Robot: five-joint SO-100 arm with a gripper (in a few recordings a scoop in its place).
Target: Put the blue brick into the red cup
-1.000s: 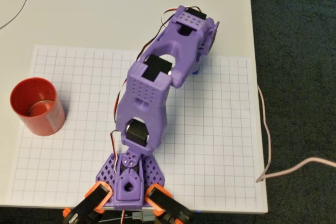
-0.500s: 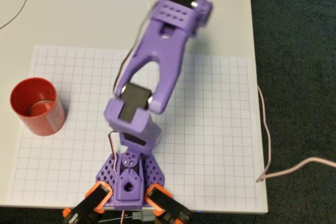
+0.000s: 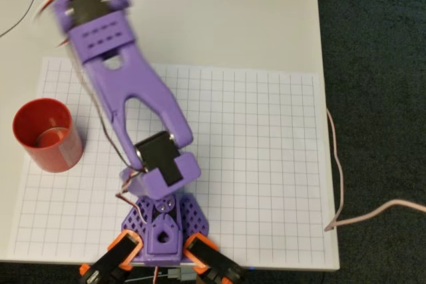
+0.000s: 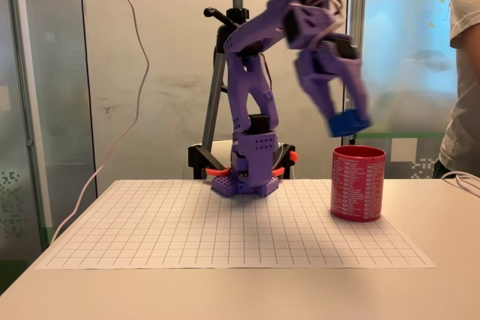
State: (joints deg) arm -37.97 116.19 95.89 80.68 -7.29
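**Brick aloft, cup not yet below: steady your aim before letting go**

Your purple arm (image 4: 259,58) reaches out from its base on the gridded mat (image 4: 187,222), its gripper (image 4: 346,119) clamped on the blue brick (image 4: 349,122), which seems to hang in the air just above the rim of the red cup (image 4: 358,183) in the fixed view. The cup stands upright near the mat's edge, its mouth open and nothing visible inside from above (image 3: 46,134). A person (image 4: 461,80) stands at the frame's right edge, clear of the work.

Motion blur softens the wrist in both views, so the brick's true line to the cup is hard to judge; from the side it looks centred over the mouth, but the overhead view puts the wrist (image 3: 93,14) nearer the top of the picture than the cup and hides the fingers beneath it. You would do well to trust neither view alone.

Let the swing die out first. Bring the brick squarely over the pale bottom of the cup as seen from above, then lower until it sits at or just inside the rim. Part the fingers only then: a drop from height or off-centre could clip the rim and bounce the brick onto the mat, or nudge the light cup over.
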